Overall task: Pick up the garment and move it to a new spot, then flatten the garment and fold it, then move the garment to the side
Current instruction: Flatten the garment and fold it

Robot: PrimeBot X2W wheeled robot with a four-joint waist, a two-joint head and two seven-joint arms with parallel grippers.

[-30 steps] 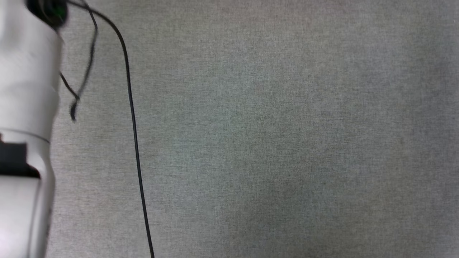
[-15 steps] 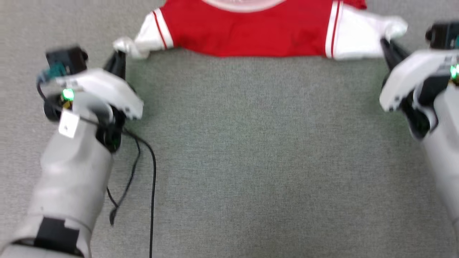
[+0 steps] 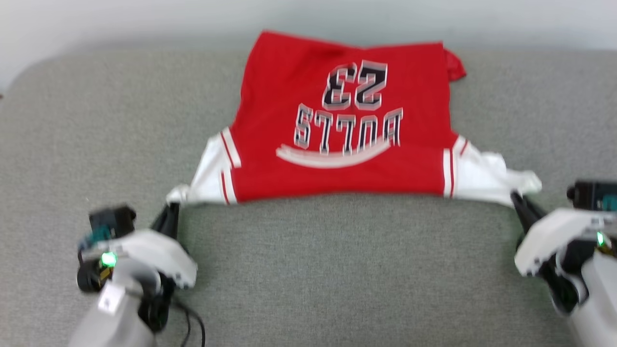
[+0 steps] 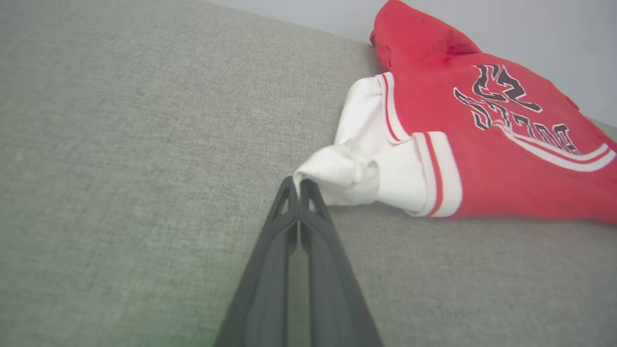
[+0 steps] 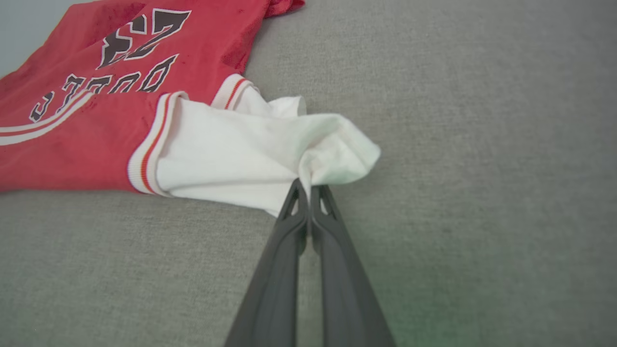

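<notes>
**A:** Where is the garment?

**B:** The garment (image 3: pixel 337 168) lies spread on the grey fabric surface (image 3: pixel 337 270), in the far half and about midway between the left and right edges. Its hem reaches the far edge, by the pale wall (image 3: pixel 144 19). The shoulders face me, so "BULLS" and "23" read upside down from my head. One hem corner at the far right is turned up.

**A:** And your grippers?

**B:** My left gripper (image 3: pixel 169 209) has its fingers pressed together, pinching the very end of the left sleeve (image 4: pixel 347 168). The white cloth bunches into a small knot at the tips. My right gripper (image 3: pixel 518 200) is clamped the same way on the right sleeve (image 5: pixel 231 159), which crumples into a puff above the tips.

**A:** Is the cloth lifted?

**B:** The body rests on the surface. Both sleeves are drawn out sideways and towards the near edge. Whether their ends clear the fabric, I cannot tell.
</notes>
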